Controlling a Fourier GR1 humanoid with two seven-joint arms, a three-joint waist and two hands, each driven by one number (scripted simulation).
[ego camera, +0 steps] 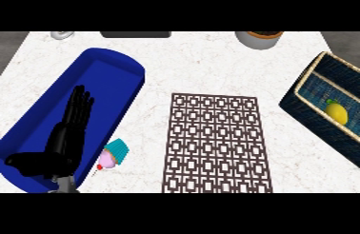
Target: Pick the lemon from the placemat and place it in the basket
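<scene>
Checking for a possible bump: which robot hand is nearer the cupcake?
Left. The left robot hand, fingers straight, shows just left of the cupcake, over the blue tub. The right robot hand is not in view.

From my station the desk (pixel 204 62) comes through bright and evenly lit, its pale marble almost white on every side of the left robot hand (pixel 63 138). Light seems to fall from overhead. The robot hand reads near-black, with only faint grey edges along its fingers. The blue tub (pixel 105 53) beneath it is vivid on the inner wall to the robot hand's left and darkens to navy on the outer wall at its right. Far to its right, the basket (pixel 299 107) shows a dark outer side, while the lemon (pixel 338 112) inside glows yellow.
</scene>
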